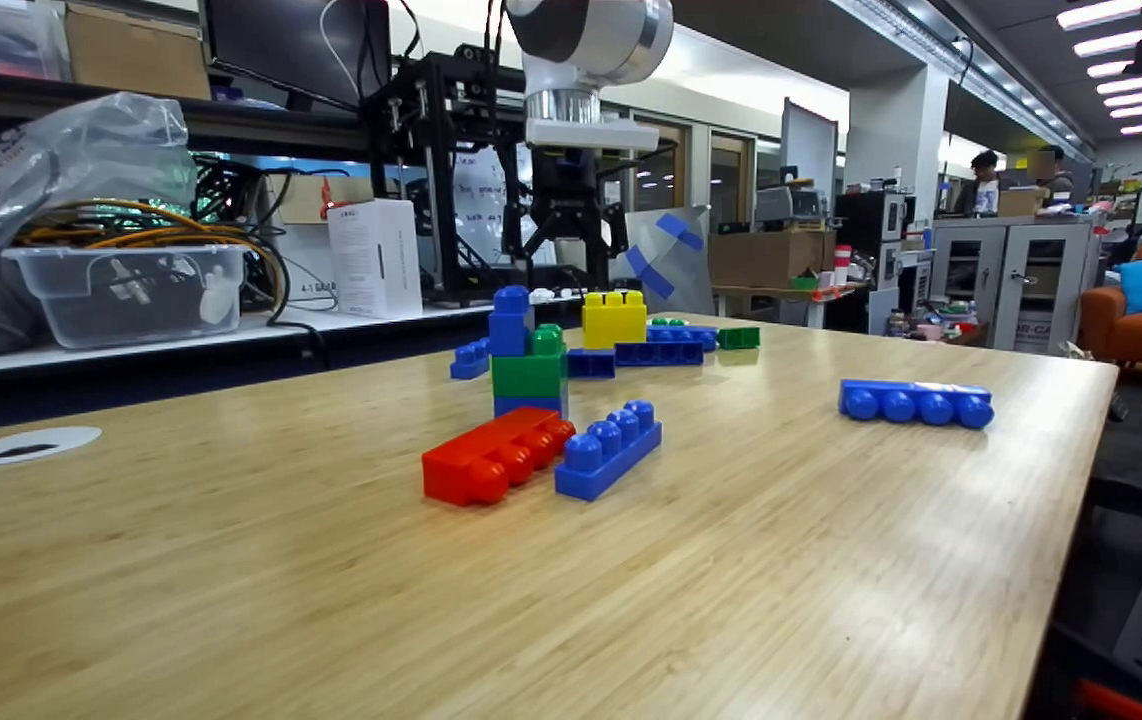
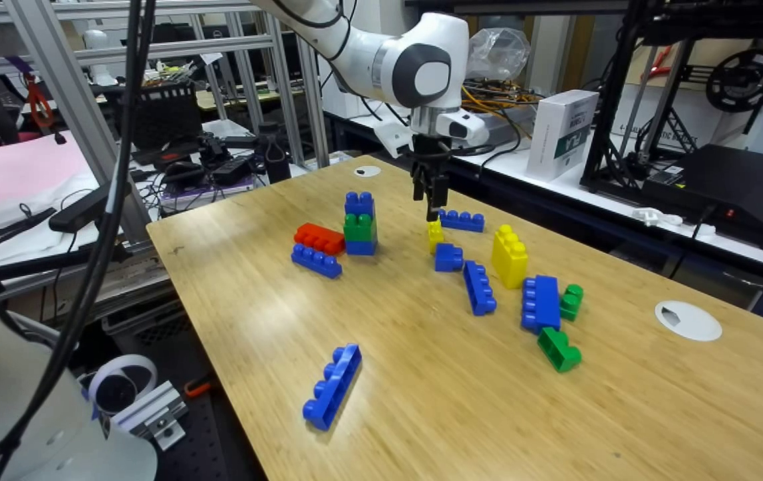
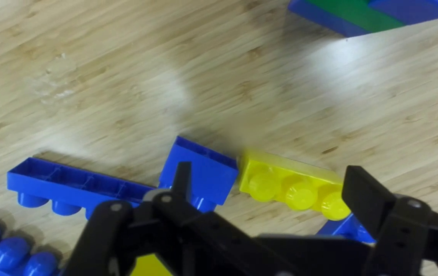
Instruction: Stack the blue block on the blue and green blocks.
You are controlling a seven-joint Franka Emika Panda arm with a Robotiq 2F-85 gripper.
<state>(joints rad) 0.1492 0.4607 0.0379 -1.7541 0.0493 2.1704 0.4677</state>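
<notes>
Left of the pincer point(image 2: 425, 208), as seen in an exterior view, the red brick point(image 2: 319, 238) lay on the counter point(image 2: 415, 401) just beside a flat blue brick point(image 2: 316, 261). Nearer the pincer stood the stack point(image 2: 361, 227): a blue base point(image 2: 361, 249), a green brick point(image 2: 359, 234) and, covering part of the green, an upper blue brick point(image 2: 359, 204); the other green studs were bare. The pincer hung above the counter, fingers point(image 3: 182, 179) well apart in the wrist view, with nothing held. Beneath its gap lay the small yellow brick point(image 2: 435, 236). Slightly right of the pincer, and lower, the blue block point(image 2: 447, 258) lay on its side just beside that yellow brick; contact could not be confirmed.

The step in hand was judged to be the approach for pickup. Completion, with the upper blue brick as the placed part, could not be excluded. The next move called for a shift toward the blue block, fingers aligned across it and clear of the yellow brick, then descent and closure. Before seating on the bare studs, the block required turning upright.
</notes>
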